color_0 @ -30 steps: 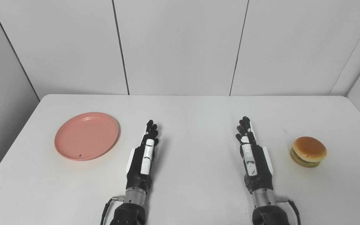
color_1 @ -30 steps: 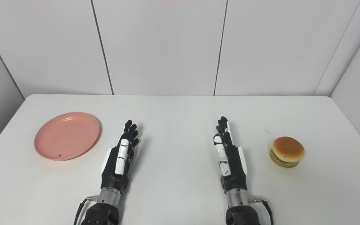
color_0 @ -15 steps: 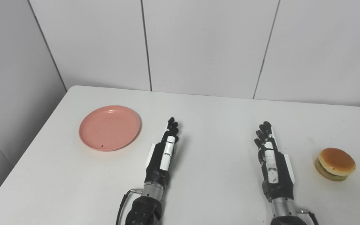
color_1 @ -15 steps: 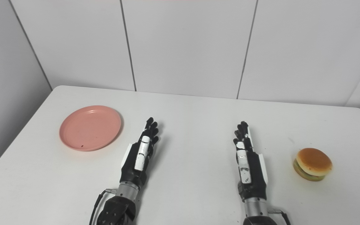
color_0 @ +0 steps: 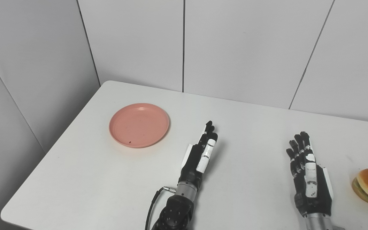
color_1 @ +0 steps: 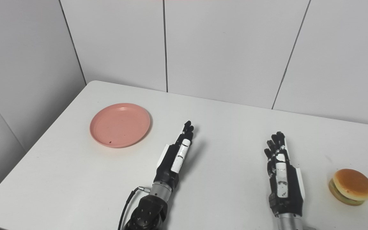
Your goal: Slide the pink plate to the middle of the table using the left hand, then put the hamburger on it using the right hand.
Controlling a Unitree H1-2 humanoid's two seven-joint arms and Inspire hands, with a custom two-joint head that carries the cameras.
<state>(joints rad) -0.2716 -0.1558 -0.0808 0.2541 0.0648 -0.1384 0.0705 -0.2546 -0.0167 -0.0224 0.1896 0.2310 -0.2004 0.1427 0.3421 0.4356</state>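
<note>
The left hand point(color_1: 175, 156) and the right hand point(color_1: 282, 174) are both hovering over the table point(color_1: 228, 127) with fingers stretched out, holding nothing. The pink plate point(color_1: 120, 125) is lying far left, the hamburger point(color_1: 351, 191) far right, both untouched.

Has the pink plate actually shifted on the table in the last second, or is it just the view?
No. The pink plate sits equally near the table's left edge as before; only the camera turned left.

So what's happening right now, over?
Left hand and right hand open, holding nothing. Pink plate at left, untouched; hamburger far right. Nothing in the way.
</note>
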